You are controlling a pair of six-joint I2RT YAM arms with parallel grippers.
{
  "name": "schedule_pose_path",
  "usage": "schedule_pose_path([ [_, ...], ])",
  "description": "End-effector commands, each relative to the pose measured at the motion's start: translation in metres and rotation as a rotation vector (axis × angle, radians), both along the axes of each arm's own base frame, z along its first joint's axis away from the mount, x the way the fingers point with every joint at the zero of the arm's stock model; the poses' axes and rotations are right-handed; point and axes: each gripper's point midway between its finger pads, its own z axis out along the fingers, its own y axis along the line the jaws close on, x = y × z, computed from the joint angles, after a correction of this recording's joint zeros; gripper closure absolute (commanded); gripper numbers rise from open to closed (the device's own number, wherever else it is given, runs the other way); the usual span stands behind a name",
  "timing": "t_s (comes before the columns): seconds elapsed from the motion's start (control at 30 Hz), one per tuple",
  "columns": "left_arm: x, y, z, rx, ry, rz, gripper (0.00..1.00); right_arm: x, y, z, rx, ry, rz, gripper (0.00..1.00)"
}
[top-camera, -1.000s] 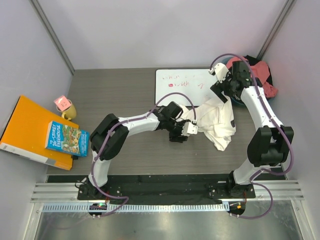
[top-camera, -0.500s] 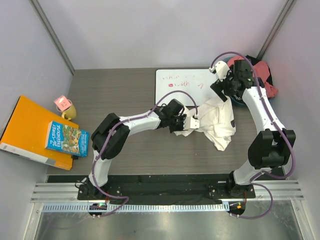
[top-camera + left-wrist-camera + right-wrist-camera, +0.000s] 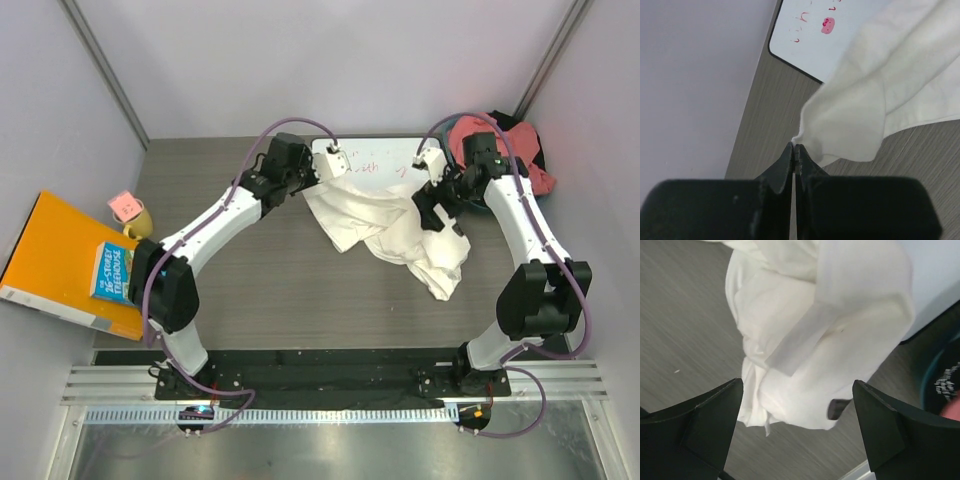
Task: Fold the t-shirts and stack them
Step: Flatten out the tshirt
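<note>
White t-shirt [image 3: 400, 225] — left hand [image 3: 795, 150] pinches it.

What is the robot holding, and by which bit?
The left gripper, jaws shut, pinches the white t-shirt by a bunched tip of its edge. The right gripper has open jaws over the shirt and holds nothing.

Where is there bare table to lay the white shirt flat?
Bare table lies near the arm bases, between the orange folder and the white t-shirt, and beyond the yellow mug. The far right is crowded: whiteboard, pink t-shirt, right gripper.
</note>
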Motion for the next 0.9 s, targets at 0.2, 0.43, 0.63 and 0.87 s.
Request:
schedule_pose_path([
  [0.2, -0.001, 0.005, -0.011, 0.051, 0.005, 0.023, 1.00, -0.028, 0.023, -0.027, 0.139, 0.123, -0.044, 0.05],
  [0.43, 0.003, 0.004, -0.015, 0.055, 0.008, 0.024, 1.00, 0.023, 0.012, -0.049, 0.067, -0.001, -0.171, 0.09],
  [0.63, 0.003, 0.003, -0.015, 0.062, 0.008, 0.018, 1.00, 0.054, 0.007, -0.064, 0.052, -0.024, -0.230, 0.12],
  [0.87, 0.010, 0.012, -0.015, 0.073, 0.005, 0.042, 1.00, 0.067, 0.011, -0.066, 0.070, -0.020, -0.234, 0.63],
])
